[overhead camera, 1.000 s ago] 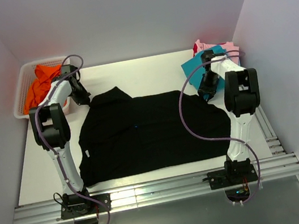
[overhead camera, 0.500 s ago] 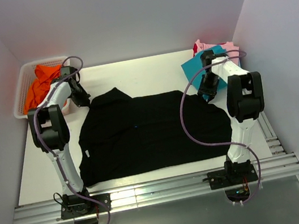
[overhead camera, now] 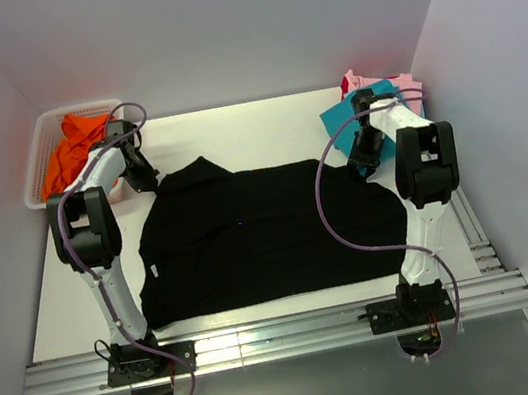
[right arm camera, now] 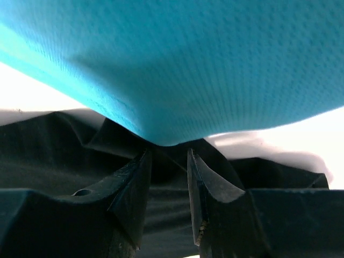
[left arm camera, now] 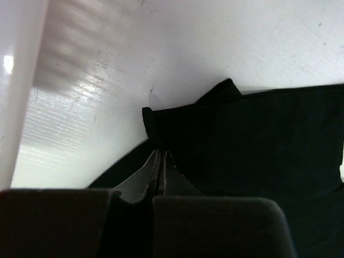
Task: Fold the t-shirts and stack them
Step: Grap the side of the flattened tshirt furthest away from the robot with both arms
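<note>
A large black t-shirt (overhead camera: 261,239) lies spread flat on the white table (overhead camera: 252,123). My left gripper (overhead camera: 146,175) is at its far left sleeve; in the left wrist view the fingers (left arm camera: 160,153) are pressed together on the corner of the black cloth (left arm camera: 258,140). My right gripper (overhead camera: 363,157) is at the far right sleeve, beside a folded teal t-shirt (overhead camera: 344,115). In the right wrist view its jaws (right arm camera: 169,156) stand apart with a fold of black cloth (right arm camera: 48,150) between them, under the teal edge (right arm camera: 188,64). A pink t-shirt (overhead camera: 397,82) lies under the teal one. A bit of a red t-shirt shows by the pink one.
A white mesh basket (overhead camera: 33,170) at the far left corner holds an orange t-shirt (overhead camera: 73,148). White walls close in the back and both sides. Aluminium rails (overhead camera: 268,344) run along the near edge at the arm bases.
The right gripper has shifted slightly toward the teal t-shirt and the left arm slightly to the left. The black t-shirt's outline is about the same.
</note>
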Controlling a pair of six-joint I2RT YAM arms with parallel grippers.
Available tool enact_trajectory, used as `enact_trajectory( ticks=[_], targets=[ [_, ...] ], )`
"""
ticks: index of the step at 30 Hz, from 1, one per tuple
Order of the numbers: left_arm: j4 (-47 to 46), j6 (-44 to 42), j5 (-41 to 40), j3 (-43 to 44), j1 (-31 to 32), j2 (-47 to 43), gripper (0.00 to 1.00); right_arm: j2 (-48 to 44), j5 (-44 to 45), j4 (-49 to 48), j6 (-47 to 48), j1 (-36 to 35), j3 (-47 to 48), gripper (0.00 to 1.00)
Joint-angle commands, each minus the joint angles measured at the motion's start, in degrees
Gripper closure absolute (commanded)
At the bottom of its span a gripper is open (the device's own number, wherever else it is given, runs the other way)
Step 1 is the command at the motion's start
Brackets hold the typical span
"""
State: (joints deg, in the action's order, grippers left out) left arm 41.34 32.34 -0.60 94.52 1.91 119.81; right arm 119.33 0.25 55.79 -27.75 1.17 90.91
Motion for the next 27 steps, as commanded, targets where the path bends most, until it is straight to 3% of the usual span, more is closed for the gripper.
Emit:
enact_trajectory(
  ticks=[1,10,13,14,16,27],
  targets=[
    [-0.91,0.1,-1.68,-0.74,-0.15,-4.67,1.0,1.08,1.07,0.99,0.59,0.59,3.04,0.6],
    [-1.27,0.09,-1.77,-2.58,-0.59,-5.55,1.0,1.87,0.45,-0.15,0.59,0.85,1.29,0.66],
    [-1.18,-0.08,-2.03,-2.85,-0.68,-5.81,1.0,1.61,0.01,-0.77,0.5,1.11,0.41,0.79],
    [-1.18,-0.17,-2.12,-2.76,-0.68,-5.9,1.0,1.61,0.01,-1.21,0.41,1.2,0.23,0.9],
    [-0.91,-0.34,-2.3,-2.68,-0.86,-6.08,1.0,1.78,0.01,-1.47,0.5,1.47,-0.04,1.0],
    [1.72,0.53,-1.34,2.94,-1.3,-8.54,1.0,-0.85,-4.64,1.07,-0.29,1.91,7.34,1.0]
  ],
)
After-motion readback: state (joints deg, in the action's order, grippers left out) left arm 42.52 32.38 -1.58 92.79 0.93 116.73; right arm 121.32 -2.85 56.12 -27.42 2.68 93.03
